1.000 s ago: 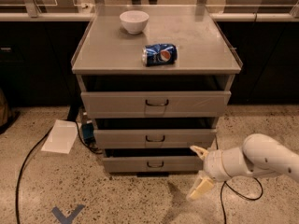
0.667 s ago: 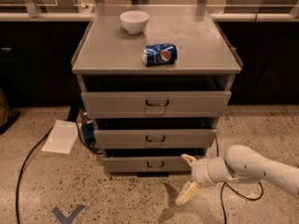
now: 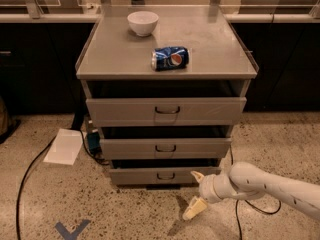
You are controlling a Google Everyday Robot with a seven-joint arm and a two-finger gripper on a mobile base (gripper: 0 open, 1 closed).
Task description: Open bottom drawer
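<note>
Camera view: the white arm [image 3: 272, 185] reaches in from the right, low over the speckled floor. Over the last second its gripper [image 3: 196, 193] has moved down and a little leftward, from off the cabinet's right corner to just in front of the lower right part of the grey metal bench [image 3: 125, 64]. Its cream fingers [image 3: 194, 210] are spread wide apart with nothing between them, one tip up by the drawer front and the other down near the floor.

The bottom drawer [image 3: 132, 176], a shallow grey metal front on the lowest tier, has not moved in that time. Its small dark loop handle [image 3: 165, 175] is left of the upper fingertip, near it but not touched.

This looks like the approach step, with the pull not yet begun. The gripper probably needs to travel further left and line up with the handle before closing.

The white bowl [image 3: 142, 22] and blue soda can [image 3: 170, 58] lying on top are unchanged.
</note>
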